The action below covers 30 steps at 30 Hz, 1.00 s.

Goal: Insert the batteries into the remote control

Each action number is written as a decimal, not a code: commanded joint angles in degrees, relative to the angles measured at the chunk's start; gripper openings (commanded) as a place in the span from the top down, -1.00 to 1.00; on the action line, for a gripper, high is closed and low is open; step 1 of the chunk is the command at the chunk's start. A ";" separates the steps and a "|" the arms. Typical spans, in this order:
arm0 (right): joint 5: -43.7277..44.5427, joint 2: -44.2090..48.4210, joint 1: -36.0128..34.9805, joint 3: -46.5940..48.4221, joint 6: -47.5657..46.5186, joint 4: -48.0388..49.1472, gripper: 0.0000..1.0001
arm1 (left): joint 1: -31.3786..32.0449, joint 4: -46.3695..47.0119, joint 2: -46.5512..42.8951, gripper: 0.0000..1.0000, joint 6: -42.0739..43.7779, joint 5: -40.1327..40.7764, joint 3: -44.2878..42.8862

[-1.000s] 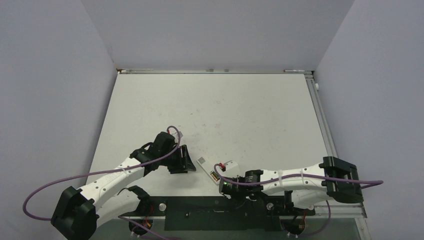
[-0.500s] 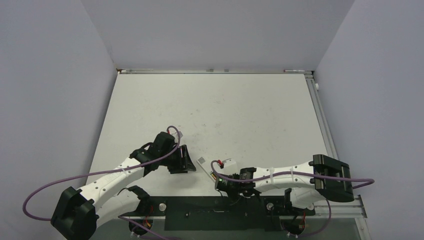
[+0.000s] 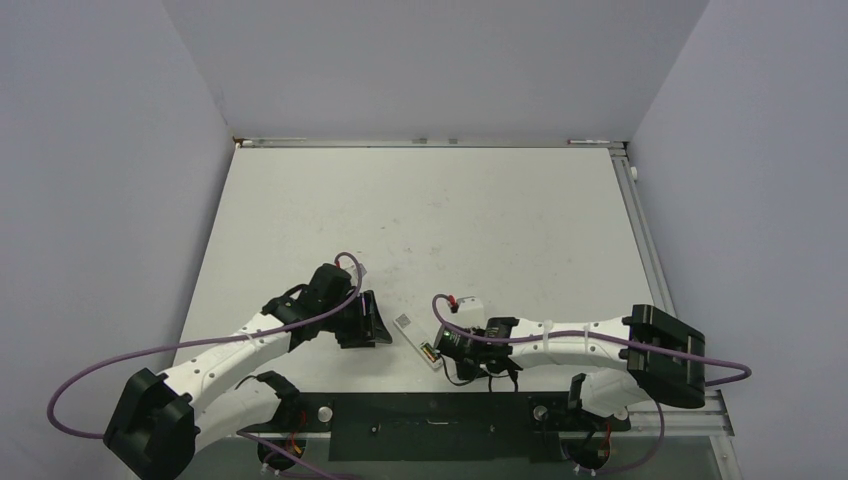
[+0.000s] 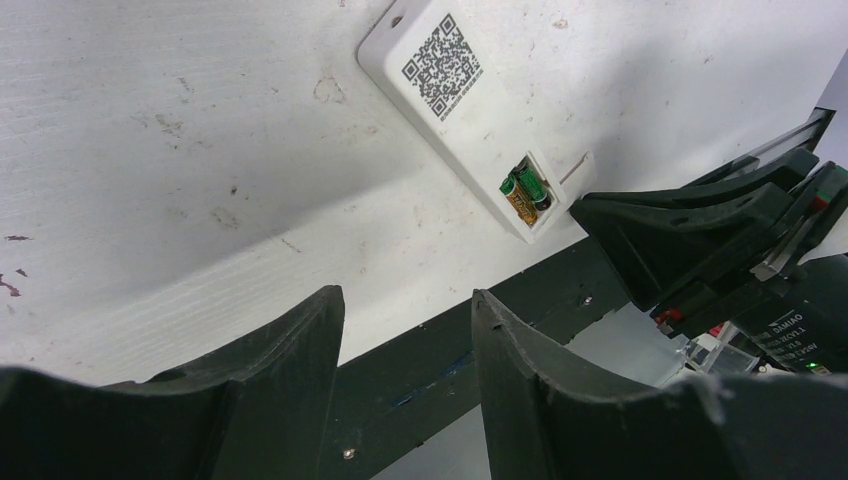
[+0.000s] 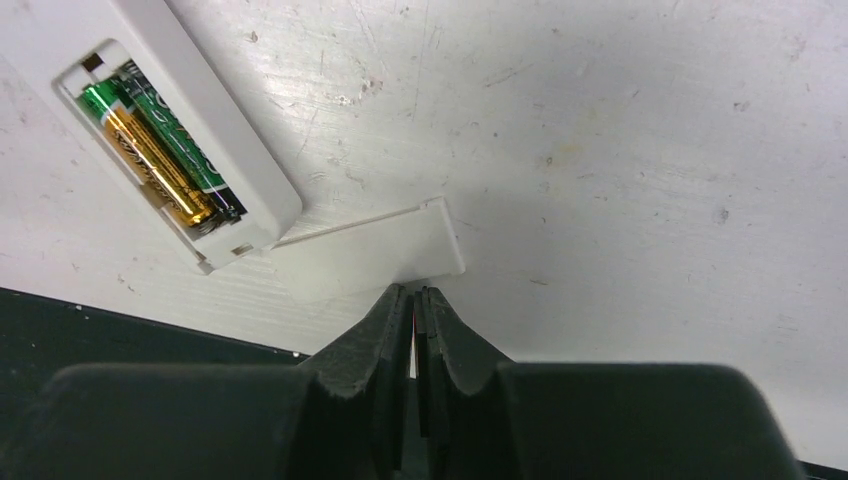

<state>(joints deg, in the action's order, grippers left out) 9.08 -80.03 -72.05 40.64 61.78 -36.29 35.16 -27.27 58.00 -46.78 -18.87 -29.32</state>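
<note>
Clearly, the biggest thing we see is the white table point(image 3: 430, 220), which carries some small marks and scratches. On it, close to its near edge, both arms reach toward the middle: the left arm point(image 3: 230, 350) comes from the left side and the right arm point(image 3: 590, 345) from the right side. The left gripper point(image 4: 405, 300) has its jaws about halfway apart and holds nothing; it hangs over the table just beside the remote control point(image 4: 460, 110), at the end that has a printed square code. The right gripper point(image 5: 412, 292) has its fingers pressed together with nothing visible between them. Its tips stand at the near edge of a thin flat white cover point(image 5: 370, 255); we cannot tell if they touch it. The remote control lies flat between the two grippers with the battery recess facing up. The cover lies on the table against the recess end of the remote. The batteries point(image 5: 160, 150) lie side by side inside the recess, one gold and one green and black.
</note>
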 commanded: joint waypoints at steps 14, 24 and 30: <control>6.08 3.53 2.46 7.40 -6.91 -4.39 0.70 | -0.26 0.21 -0.25 0.06 1.11 0.36 -2.44; 3.12 -1.85 6.84 7.43 -10.85 1.75 0.83 | -0.26 -1.47 -1.12 0.07 1.19 0.71 -3.20; 0.94 -4.90 7.98 6.75 -13.11 4.97 0.83 | -0.26 -2.27 -1.35 0.06 1.15 0.31 -3.20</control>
<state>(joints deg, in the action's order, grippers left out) 10.98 -83.96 -64.60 46.52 50.92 -34.96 35.16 -28.73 57.76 -46.24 -18.44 -29.95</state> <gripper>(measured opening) 0.087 0.468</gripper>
